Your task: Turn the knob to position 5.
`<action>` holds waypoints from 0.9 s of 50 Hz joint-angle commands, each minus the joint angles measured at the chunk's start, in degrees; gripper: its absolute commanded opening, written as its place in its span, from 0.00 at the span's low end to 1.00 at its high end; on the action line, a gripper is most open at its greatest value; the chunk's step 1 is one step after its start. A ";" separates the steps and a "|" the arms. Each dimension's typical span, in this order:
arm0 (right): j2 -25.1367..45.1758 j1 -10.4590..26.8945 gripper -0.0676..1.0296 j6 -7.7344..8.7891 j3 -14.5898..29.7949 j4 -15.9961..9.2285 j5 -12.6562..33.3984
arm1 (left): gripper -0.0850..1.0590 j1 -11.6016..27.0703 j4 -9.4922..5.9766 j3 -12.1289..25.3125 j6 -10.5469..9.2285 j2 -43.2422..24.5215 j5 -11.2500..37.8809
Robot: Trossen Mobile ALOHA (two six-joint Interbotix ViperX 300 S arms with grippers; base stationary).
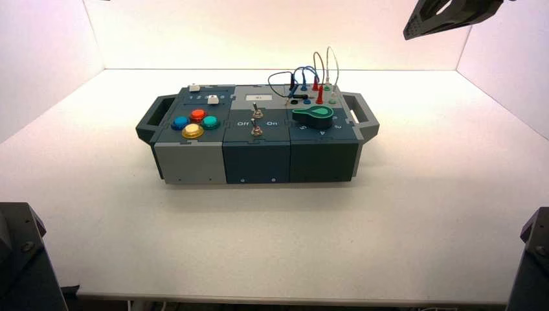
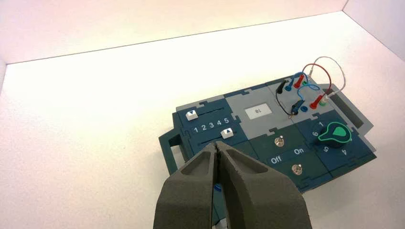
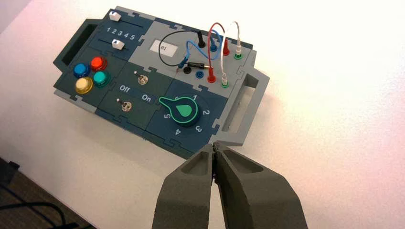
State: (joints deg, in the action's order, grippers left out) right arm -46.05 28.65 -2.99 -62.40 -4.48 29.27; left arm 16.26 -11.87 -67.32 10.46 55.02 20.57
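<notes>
The knob's (image 3: 184, 111) tip covers the digit beside 5 (image 3: 166, 116), and both the right pincer (image 3: 214, 151) and left pincer (image 2: 217, 149), fingers together, hang well apart from it.

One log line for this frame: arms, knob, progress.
left tool shut, off the box | right tool shut, short of knob | knob untouched, tip not on position 5 | turn not started

A lab test bench is suggested: a bare white table (image 1: 272, 220) is enclosed by plain white walls (image 1: 272, 32) like a light tent, and a purpose-built control box (image 1: 256, 139) is set at its centre
</notes>
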 commanded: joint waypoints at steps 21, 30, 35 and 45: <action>-0.62 2.99 0.04 0.09 0.70 -1.05 -0.44 | 0.05 0.35 -0.09 0.88 -0.18 1.05 0.26; 2.11 6.42 0.04 0.00 2.11 -2.46 -0.62 | 0.05 0.35 -0.09 0.79 -0.35 1.05 0.18; 5.01 7.29 0.04 0.00 3.60 -3.34 -0.53 | 0.05 0.35 -0.09 0.79 -0.26 1.05 -0.18; 13.89 7.29 0.04 0.09 7.03 -3.43 -0.88 | 0.05 0.35 -0.09 0.79 -0.26 0.79 -0.44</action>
State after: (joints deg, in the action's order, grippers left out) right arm -36.30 35.68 -2.99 -58.62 -7.65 29.09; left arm 16.26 -11.87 -67.32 10.20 56.25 20.83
